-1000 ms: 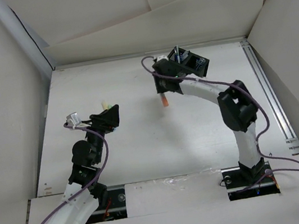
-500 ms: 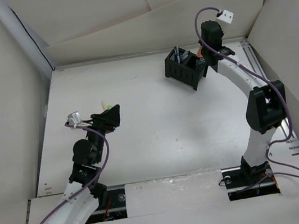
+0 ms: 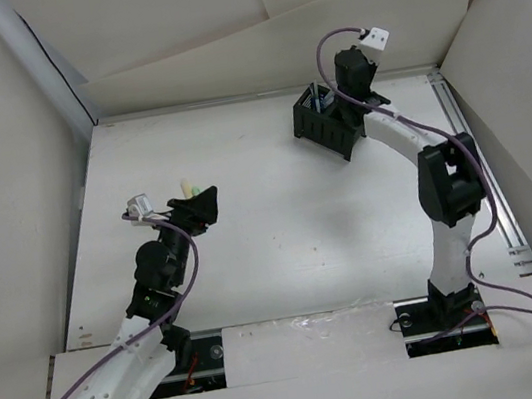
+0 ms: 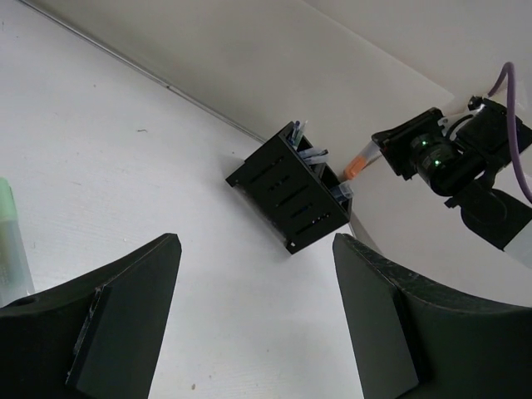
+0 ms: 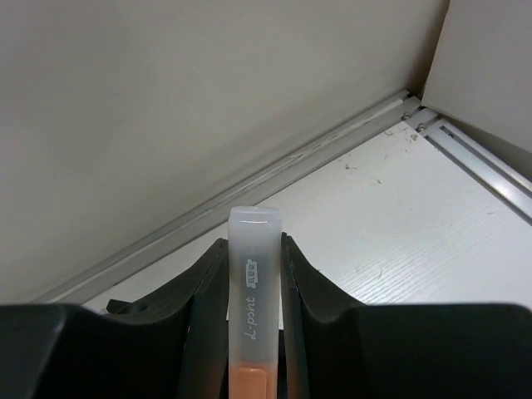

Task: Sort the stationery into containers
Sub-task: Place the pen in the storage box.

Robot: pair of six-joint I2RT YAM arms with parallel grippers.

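The black slotted organiser (image 3: 327, 121) stands at the far right of the table, with a few blue and pale pens (image 4: 309, 153) sticking out of it. My right gripper (image 3: 353, 84) hovers just behind and above it, shut on the grey marker with the orange end (image 5: 253, 283). The marker's orange end (image 4: 355, 166) points down beside the organiser (image 4: 291, 197). My left gripper (image 3: 205, 207) is open and empty at the left of the table. A pale yellow marker (image 3: 184, 186) and a light green one (image 3: 198, 191) lie just beyond it. The green one shows beside the left finger (image 4: 8, 241).
White cardboard walls surround the table. A metal rail (image 3: 477, 156) runs along the right edge, and a rail runs along the back edge (image 5: 249, 195). The white tabletop (image 3: 279, 218) lies between the two arms.
My right arm swung from the table's middle to the far right with the marker, and now holds it behind the organiser. My left arm barely moved.
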